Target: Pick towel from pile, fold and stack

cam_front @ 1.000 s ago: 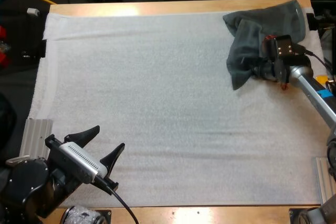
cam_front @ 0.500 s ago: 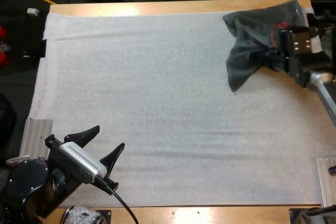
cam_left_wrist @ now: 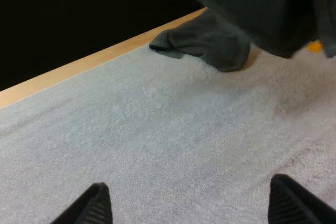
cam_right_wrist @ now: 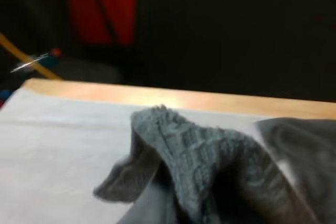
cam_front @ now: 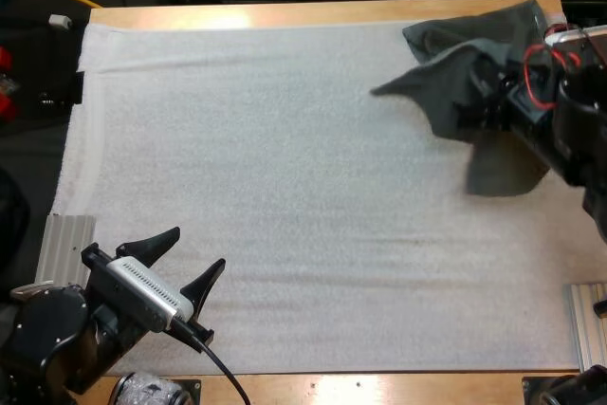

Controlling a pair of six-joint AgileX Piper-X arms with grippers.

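Where the white mat point(cam_front: 285, 177) reaches the near left corner of the wooden surface point(cam_front: 313, 12), hovered high with the left fingers point(cam_front: 157, 242) spread wide. Had nothing between them, only bare mat under both tips, well apart from any cloth.

At the far right corner, gripped a dark grey-green towel point(cam_front: 498, 163) in the right fingers point(cam_front: 488, 100), closed into the cloth and mostly buried by it. Held that towel up off the mat: one pointed corner stuck out toward the mat's middle, and a broad flap hung down on the near side. From the left wrist, saw it dangling in the air over the mat.

Saw a second, crumpled towel point(cam_front: 474, 30) lying behind it on the mat, at the far edge and reaching the surface's wooden border. Could not tell whether the two towels touched where they overlapped. From the right wrist, saw bunched ribbed cloth close up, with mat and the surface's far edge beyond it.
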